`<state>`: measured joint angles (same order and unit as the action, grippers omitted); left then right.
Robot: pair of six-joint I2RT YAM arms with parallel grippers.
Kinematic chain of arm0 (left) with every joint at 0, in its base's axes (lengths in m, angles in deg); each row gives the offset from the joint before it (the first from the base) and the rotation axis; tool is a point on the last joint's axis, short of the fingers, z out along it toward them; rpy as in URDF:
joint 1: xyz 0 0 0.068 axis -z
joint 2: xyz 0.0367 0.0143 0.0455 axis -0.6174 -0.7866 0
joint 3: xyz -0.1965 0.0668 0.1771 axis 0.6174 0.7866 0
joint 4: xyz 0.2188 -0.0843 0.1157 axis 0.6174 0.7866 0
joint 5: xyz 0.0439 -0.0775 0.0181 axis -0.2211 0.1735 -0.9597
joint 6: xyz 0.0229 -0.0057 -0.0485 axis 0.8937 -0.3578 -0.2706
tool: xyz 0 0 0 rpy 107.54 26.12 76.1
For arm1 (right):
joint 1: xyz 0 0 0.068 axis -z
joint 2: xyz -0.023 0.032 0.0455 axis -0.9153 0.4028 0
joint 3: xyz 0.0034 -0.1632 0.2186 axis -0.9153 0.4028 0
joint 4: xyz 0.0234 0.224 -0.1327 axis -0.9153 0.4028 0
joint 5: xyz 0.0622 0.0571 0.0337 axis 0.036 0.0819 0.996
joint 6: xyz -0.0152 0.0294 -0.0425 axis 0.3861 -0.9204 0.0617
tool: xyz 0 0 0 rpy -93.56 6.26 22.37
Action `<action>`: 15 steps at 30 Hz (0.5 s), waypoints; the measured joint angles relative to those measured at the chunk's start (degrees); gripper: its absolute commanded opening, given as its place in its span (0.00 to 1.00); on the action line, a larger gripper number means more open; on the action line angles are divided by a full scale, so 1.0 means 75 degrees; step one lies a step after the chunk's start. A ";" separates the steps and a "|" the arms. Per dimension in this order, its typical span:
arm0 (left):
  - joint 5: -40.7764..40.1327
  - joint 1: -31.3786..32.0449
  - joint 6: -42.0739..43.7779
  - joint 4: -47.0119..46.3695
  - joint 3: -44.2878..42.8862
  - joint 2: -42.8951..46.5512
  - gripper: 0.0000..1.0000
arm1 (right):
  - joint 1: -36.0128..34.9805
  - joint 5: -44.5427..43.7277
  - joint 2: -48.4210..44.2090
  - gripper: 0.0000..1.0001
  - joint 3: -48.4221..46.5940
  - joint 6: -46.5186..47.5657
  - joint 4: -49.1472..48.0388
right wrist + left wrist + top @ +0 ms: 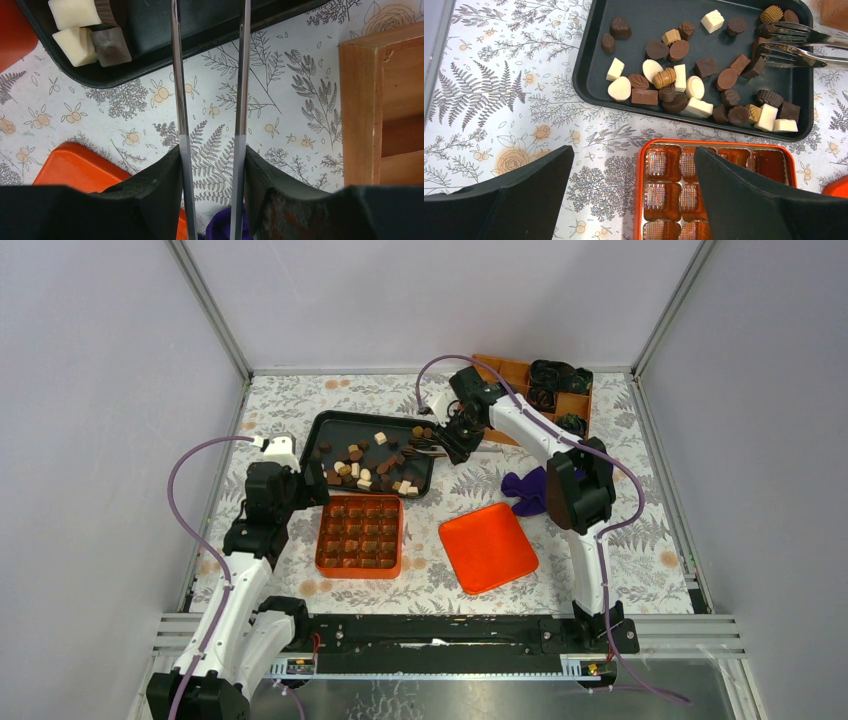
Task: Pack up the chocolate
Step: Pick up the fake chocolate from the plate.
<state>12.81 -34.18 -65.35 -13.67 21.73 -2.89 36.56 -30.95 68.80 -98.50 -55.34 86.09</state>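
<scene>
Many small chocolates (365, 465), dark, light brown and cream, lie loose in a black tray (320, 425). They also show in the left wrist view (684, 85). An orange moulded box (360, 573) sits just in front of the tray; the cavities I see at its near corner (639, 190) look empty. My left gripper (633, 150) is open and empty above the box's left edge. My right gripper (211, 155) is shut on metal tongs (178, 100). The tong tips (794, 47) stand apart over dark pieces at the tray's right end.
An orange lid (487, 547) lies right of the box. A purple cloth (527, 487) sits by the right arm. A wooden box (520, 375) with black-and-green bundles stands at the back right. Metal frame posts run along both table sides.
</scene>
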 measured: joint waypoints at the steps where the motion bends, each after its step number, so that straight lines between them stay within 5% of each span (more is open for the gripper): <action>1: 0.0000 0.0000 0.0000 0.0003 0.0000 -0.0006 0.99 | -0.0003 0.0000 0.0000 0.49 0.0000 0.0012 -0.0009; 15: 0.0213 0.0000 -0.0073 0.0003 0.0000 -0.0128 0.96 | -0.0026 0.0003 -0.0020 0.26 0.0122 0.0154 -0.0227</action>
<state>14.40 -34.18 -65.90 -13.65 21.73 -3.85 36.36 -30.93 68.64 -97.58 -54.18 84.38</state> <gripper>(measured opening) 0.980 0.447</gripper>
